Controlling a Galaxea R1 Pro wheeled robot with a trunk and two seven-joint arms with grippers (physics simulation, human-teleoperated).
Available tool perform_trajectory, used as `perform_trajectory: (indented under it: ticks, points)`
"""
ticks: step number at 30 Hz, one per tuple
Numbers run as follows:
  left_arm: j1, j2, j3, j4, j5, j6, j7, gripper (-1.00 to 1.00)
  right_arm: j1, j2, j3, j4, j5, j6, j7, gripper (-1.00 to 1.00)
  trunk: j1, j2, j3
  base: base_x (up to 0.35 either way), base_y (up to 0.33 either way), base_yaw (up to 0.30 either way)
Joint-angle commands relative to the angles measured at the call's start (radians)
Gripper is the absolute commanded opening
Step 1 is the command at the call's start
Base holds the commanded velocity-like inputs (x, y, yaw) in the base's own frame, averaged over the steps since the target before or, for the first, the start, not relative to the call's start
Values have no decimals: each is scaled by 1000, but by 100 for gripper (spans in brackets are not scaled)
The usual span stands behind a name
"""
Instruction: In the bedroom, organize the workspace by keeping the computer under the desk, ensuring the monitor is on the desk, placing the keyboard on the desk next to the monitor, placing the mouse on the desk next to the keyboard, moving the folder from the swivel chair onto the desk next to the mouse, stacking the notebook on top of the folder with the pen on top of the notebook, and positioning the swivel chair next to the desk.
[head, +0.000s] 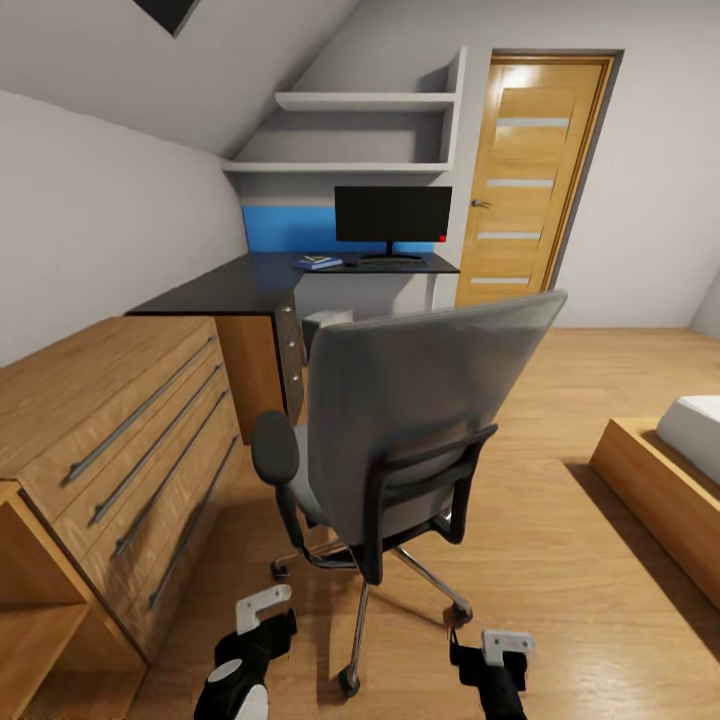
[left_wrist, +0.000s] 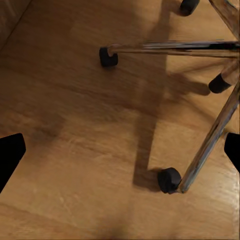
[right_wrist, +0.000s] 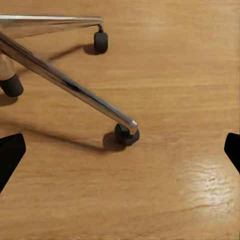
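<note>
The grey swivel chair (head: 420, 420) stands on the plank floor with its back to me, a little short of the black desk (head: 225, 288). On the desk, the black monitor (head: 392, 215) stands upright. A flat blue folder (head: 318, 263) lies left of its stand with a small dark thing on top. The keyboard, mouse and pen are too small to tell apart. A pale grey computer (head: 326, 322) sits under the desk. My left gripper (head: 256, 618) (left_wrist: 120, 152) and right gripper (head: 503, 650) (right_wrist: 120, 152) hang open and empty behind the chair's chrome wheeled base (left_wrist: 210, 135) (right_wrist: 70, 85).
A light wood drawer unit (head: 120, 430) lines the left side. A bed frame (head: 665, 490) sits at the right. Beyond the desk are a wooden door (head: 530, 180), white shelves (head: 365, 130) and a blue wall panel (head: 285, 228). Open floor lies right of the chair.
</note>
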Motion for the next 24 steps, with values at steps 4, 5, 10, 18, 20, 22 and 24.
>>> perform_trajectory:
  ticks: [4,5,10,18,20,22,24]
  points:
    - [-1,1,10,-85,6,68,5,100,-1,-4,4,-134,-113,238,38,100,4,-8,-4,0,0,0]
    - [-1,3,11,-88,7,70,4,100,-1,-4,4,-141,-123,250,47,100,4,-8,-4,0,0,0]
    - [-1,25,12,-82,8,74,5,100,-1,-5,3,-159,-148,271,70,100,4,-8,-4,0,0,0]
    - [-1,75,12,-66,10,76,2,100,0,-20,4,-163,-158,188,80,100,4,-8,-4,0,0,0]
    - [-1,77,11,-65,10,76,1,100,1,-24,4,-161,-160,180,80,100,4,-8,-4,0,0,0]
    - [-1,78,10,-62,10,77,1,100,1,-26,4,-160,-160,175,81,100,4,-8,-4,0,0,0]
    - [-1,77,8,-54,10,77,0,100,2,-27,5,-159,-161,172,81,100,4,-8,-4,0,0,0]
